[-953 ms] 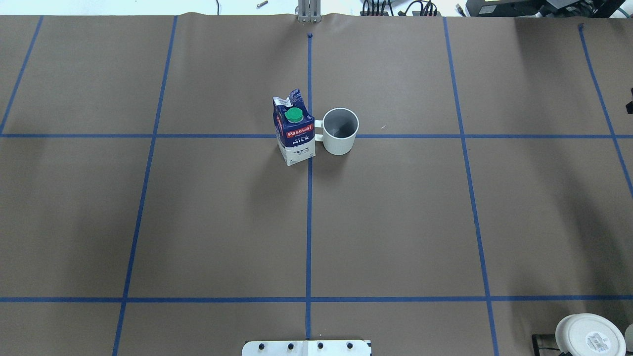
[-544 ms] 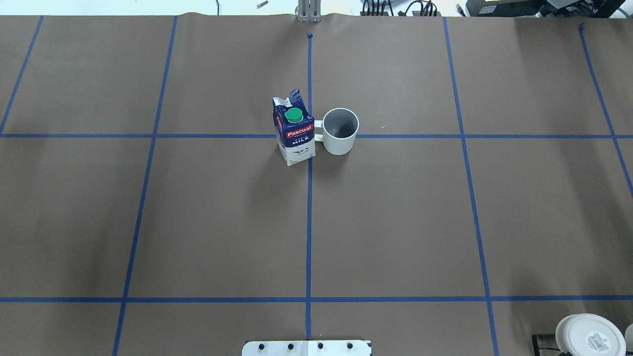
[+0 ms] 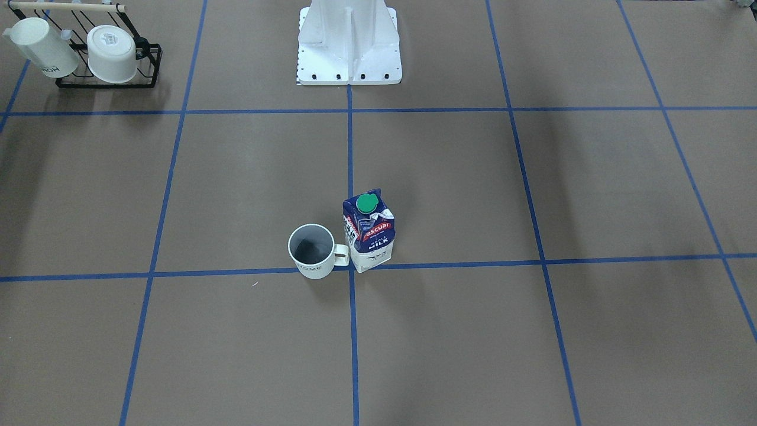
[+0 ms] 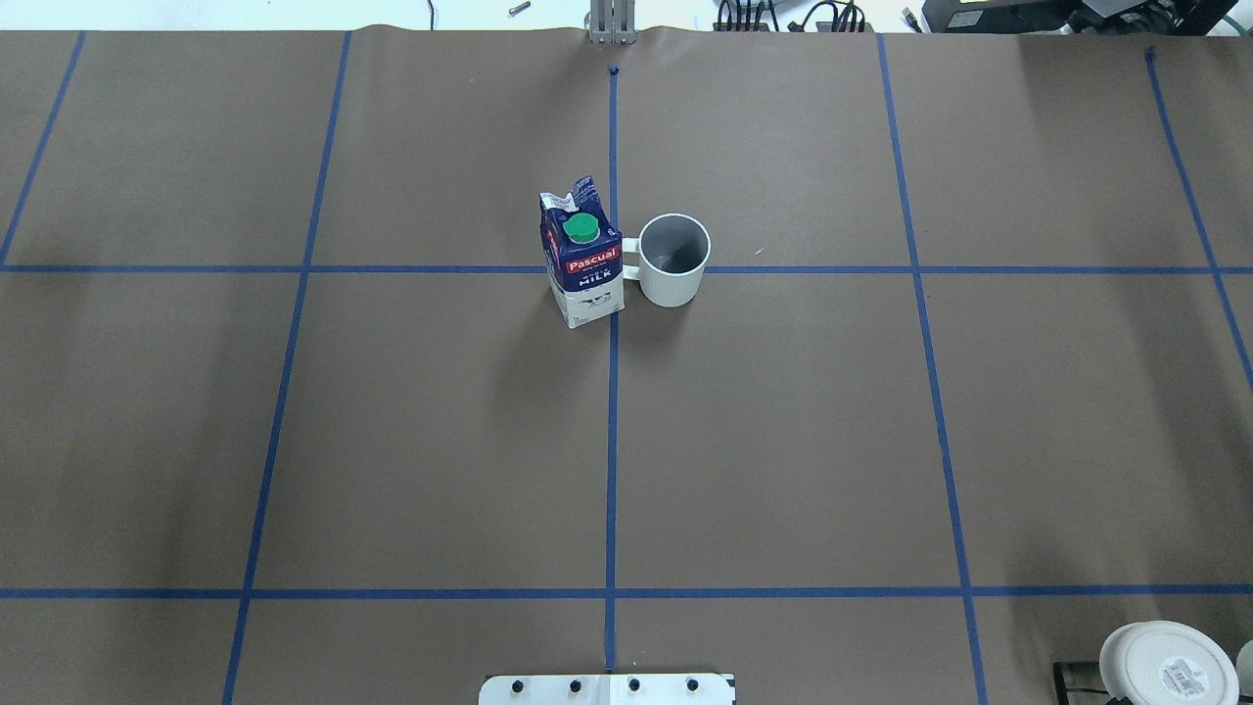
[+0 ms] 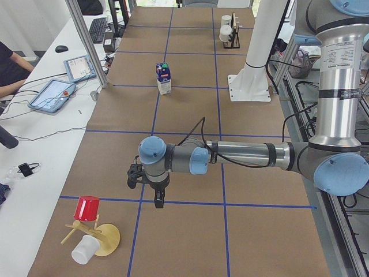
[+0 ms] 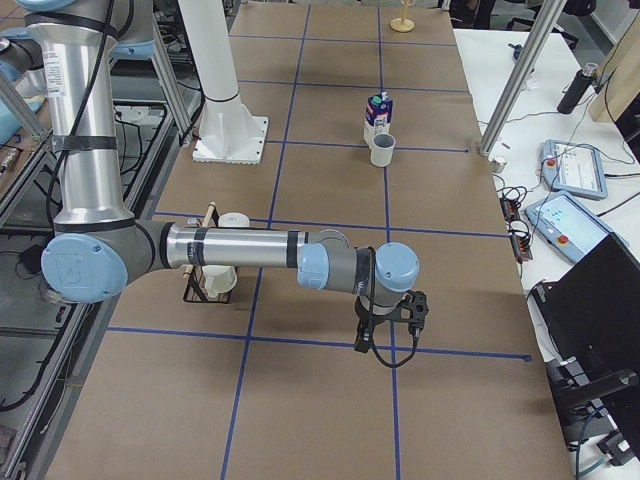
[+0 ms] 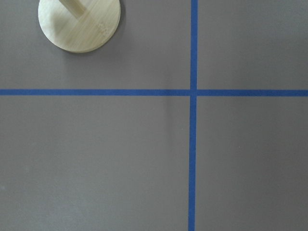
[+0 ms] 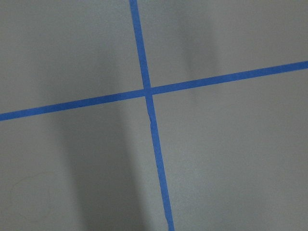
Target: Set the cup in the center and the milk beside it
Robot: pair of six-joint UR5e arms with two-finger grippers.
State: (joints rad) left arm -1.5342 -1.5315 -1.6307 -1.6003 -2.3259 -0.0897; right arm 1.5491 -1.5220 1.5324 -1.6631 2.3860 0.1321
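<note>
The white cup [image 4: 673, 259] stands upright just right of the center crossing [image 3: 351, 270] of the blue tape lines, its handle toward the milk carton [image 4: 583, 259]. The milk stands upright on the crossing's left, touching or nearly touching the handle. Both also show in the front view, cup [image 3: 311, 251] and milk [image 3: 369, 231]. My left gripper [image 5: 157, 196] hangs over the table's left end, far from both. My right gripper [image 6: 375, 345] hangs over the right end. Both show only in the side views, so I cannot tell whether they are open or shut.
A black rack with white mugs [image 3: 106, 53] stands near the robot base [image 3: 349, 41] on my right side. A wooden mug tree [image 5: 92, 234] with a red cup [image 5: 87, 209] stands at the left end; its round base [image 7: 79, 24] shows under the left wrist.
A dark piece at the right edge of the overhead view one second ago is gone now. The cup and the milk have not moved.
</note>
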